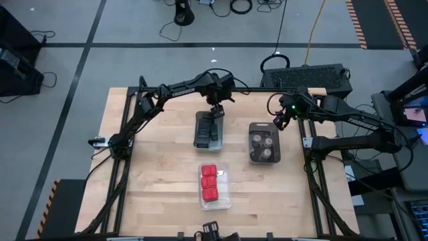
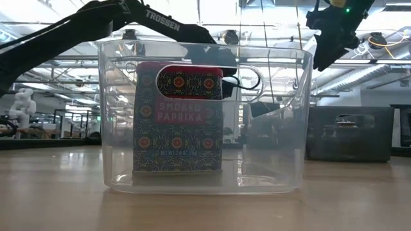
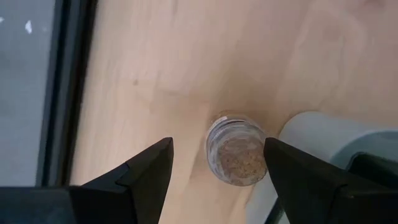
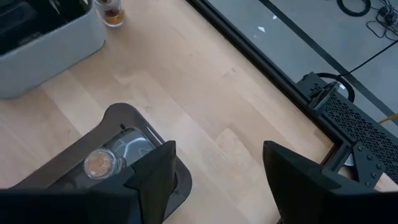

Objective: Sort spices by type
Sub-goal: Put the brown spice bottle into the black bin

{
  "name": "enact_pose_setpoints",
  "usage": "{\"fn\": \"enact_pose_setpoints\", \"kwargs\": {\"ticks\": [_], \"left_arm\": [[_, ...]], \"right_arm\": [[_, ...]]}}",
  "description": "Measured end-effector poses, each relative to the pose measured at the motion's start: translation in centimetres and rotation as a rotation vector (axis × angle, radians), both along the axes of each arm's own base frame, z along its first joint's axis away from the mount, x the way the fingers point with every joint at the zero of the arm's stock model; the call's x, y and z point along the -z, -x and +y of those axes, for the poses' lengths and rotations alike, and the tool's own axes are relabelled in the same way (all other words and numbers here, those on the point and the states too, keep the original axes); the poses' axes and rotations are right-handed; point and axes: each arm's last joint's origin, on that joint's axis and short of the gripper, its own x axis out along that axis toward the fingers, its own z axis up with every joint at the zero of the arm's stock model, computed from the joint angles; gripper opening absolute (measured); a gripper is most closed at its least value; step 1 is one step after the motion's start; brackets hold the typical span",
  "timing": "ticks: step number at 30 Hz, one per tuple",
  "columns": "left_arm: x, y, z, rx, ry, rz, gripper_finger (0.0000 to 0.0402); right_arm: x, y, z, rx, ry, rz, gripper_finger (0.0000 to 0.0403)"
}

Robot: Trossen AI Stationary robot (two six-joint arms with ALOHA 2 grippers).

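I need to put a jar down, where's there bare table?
Bare wood lies left of the clear tray of dark blocks, and right of the red-block tray below the dark tray. It is crowded at the far edge, where both grippers hover.

Grey floor (image 1: pixel 67 27), black tape lines, ceiling lights (image 2: pixel 212 13)

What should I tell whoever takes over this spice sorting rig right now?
Left gripper: open, poised over a loose round jar standing on the table beside the clear tray of dark blocks.
Right gripper: open, empty, hovering by the dark tray of jars.
Done: red blocks sit in the near clear tray; dark blocks and most jars are binned.
Left: take that last jar to the dark tray.
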Motion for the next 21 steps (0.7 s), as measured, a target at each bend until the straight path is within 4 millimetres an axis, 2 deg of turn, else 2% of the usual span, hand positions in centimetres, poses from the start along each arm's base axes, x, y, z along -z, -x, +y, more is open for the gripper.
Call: {"fn": "enact_pose_setpoints", "kwargs": {"ticks": [9, 21], "left_arm": [[-1.7, 0.4, -2.4, 0.073, 0.04, 0.04, 0.026], [-1.7, 0.4, -2.8, 0.143, 0.009, 0.076, 0.026]], "right_arm": [[2.9, -0.4, -0.2, -0.025, -0.003, 0.05, 0.0224], [2.5, -0.6, -0.1, -0.058, -0.03, 0.008, 0.0224]]}}
